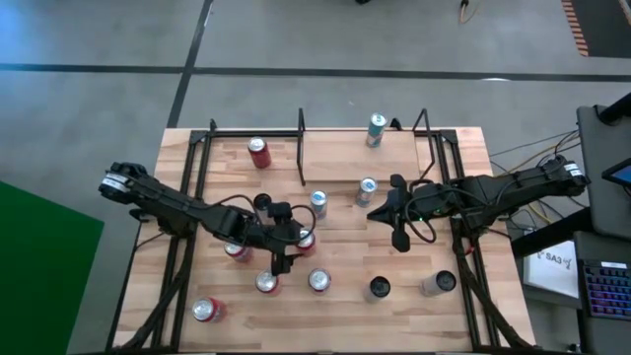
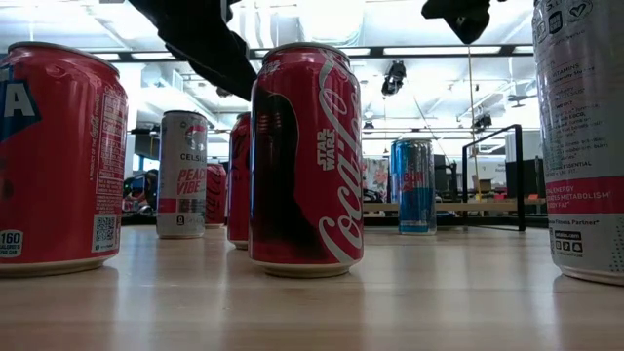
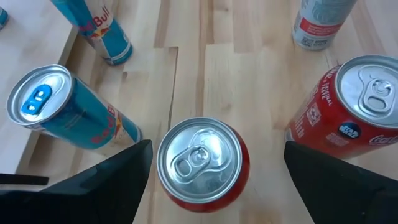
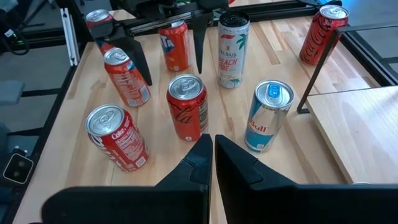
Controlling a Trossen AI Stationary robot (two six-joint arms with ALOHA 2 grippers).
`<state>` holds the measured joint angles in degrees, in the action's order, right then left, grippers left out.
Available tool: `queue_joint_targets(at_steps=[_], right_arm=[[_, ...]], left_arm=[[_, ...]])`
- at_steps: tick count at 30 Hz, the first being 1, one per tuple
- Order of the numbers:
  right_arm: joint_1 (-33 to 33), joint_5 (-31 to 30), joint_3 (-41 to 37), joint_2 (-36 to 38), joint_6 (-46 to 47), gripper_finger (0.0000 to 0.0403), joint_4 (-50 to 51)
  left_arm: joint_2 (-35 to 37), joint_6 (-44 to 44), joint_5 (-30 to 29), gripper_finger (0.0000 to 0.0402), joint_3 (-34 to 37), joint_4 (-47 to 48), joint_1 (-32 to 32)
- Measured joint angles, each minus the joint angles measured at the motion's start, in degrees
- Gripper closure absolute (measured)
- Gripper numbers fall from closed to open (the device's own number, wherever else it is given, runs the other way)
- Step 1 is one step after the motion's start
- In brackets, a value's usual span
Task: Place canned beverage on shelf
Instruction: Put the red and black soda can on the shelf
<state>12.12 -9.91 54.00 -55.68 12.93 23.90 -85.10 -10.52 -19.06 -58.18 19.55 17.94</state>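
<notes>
Red can (image 3: 202, 163) between open left hand (image 3: 211, 171)

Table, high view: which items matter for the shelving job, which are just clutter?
Job:
- red can between the open left pincer
- shelf
- right pincer, shut, waiting

Lying about:
- Red Bull can
- Star Wars Coke can
- Celsius can

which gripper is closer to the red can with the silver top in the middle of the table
Left. The left gripper hangs open right over the red can with the silver top, one finger on each side. The right gripper is shut and well off to the side.
</notes>
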Motion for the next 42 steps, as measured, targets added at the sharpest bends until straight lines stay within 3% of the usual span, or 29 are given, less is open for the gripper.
queue_joint_targets(at_steps=[31, 42], right_arm=[[0.0, -0.02, -0.7, -0.04, -0.79, 0.0394, -0.04], [-0.02, -0.04, -0.72, -0.04, -1.01, 0.0394, -0.07]], left_arm=[[-0.04, 2.1, 1.64, 0.0052, 5.52, -11.58, -2.4], [-3.62, 2.29, 2.09, 0.0062, 5.34, -13.99, -2.46]])
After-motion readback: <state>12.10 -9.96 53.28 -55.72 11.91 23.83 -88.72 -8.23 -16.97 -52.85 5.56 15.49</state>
